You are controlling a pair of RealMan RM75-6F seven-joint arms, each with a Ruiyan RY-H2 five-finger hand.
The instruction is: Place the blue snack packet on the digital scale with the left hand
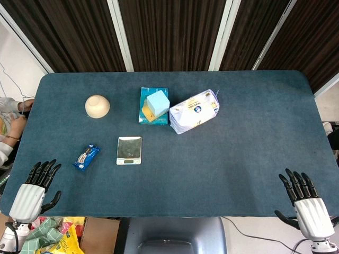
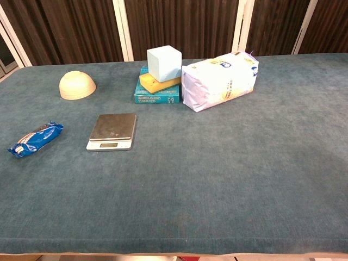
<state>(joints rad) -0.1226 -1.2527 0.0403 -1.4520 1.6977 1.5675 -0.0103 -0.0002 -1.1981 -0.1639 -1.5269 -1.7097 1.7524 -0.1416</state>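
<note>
The blue snack packet lies flat on the table, left of the digital scale. The scale's steel plate is bare. My left hand rests at the near left table edge, fingers spread and holding nothing, a short way below and left of the packet. My right hand sits at the near right edge, fingers apart and empty. Neither hand shows in the chest view.
An upturned beige bowl sits behind the packet. A teal box carrying a yellow sponge and pale blue cube stands behind the scale, beside a white bag. A person's arm shows at the left edge.
</note>
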